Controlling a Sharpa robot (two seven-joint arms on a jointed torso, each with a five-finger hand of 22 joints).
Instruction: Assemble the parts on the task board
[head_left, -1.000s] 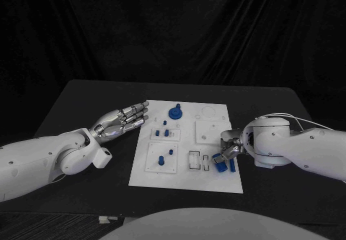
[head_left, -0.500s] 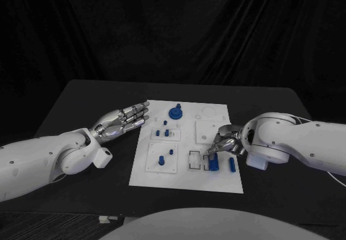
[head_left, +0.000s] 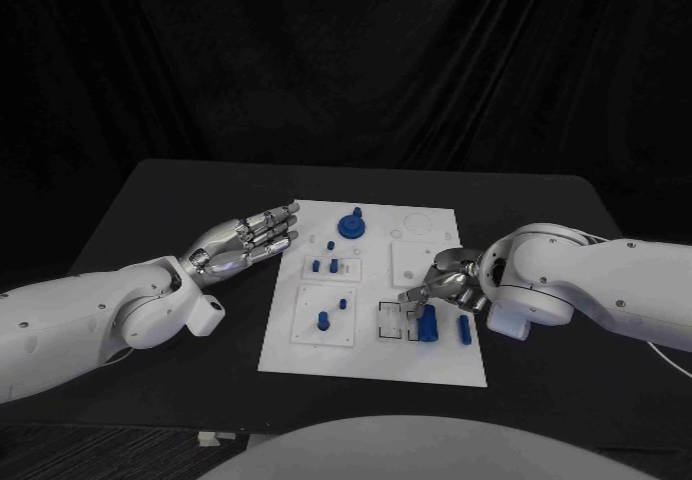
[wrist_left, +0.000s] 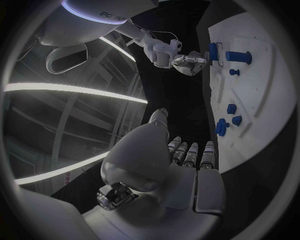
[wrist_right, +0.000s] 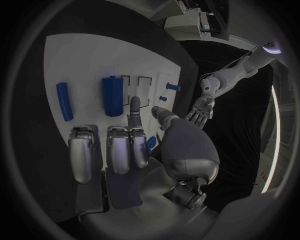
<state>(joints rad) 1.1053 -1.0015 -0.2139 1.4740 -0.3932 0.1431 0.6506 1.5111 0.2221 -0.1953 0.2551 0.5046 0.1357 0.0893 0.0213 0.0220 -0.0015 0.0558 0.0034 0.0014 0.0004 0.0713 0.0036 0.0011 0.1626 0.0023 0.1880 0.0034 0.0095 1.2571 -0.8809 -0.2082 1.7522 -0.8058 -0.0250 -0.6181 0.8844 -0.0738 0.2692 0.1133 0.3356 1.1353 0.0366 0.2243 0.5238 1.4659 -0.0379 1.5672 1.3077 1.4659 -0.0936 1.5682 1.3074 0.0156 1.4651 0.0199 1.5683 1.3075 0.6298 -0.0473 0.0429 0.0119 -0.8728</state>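
- Surface: a black table (head_left: 173, 200) carries the white task board (head_left: 375, 345) at its middle; a dark curtain (head_left: 346, 80) hangs behind the table's far edge.
- Near edge of the board, right side: a thick blue cylinder (head_left: 428, 323) lies flat, with a thinner blue rod (head_left: 463, 330) just beside it toward the board's right edge. Two empty rectangular slots (head_left: 389, 318) sit just left of the cylinder.
- Near left square: a blue peg (head_left: 322, 321) stands upright, with a smaller blue stud (head_left: 345, 301) beyond it.
- Middle left: small blue pieces (head_left: 330, 266) stand in a row.
- Far edge: a blue knob on a round base (head_left: 351, 224) stands upright.
- Right hand (head_left: 443, 287): positioned over the board's right side, just beyond the cylinder. Most fingers are curled in; one finger (wrist_right: 134, 106) extends toward the slots beside the cylinder. The hand grasps nothing.
- Left hand (head_left: 248, 238): held above the table left of the board, apart from it, fingers extended and close together, released and empty.
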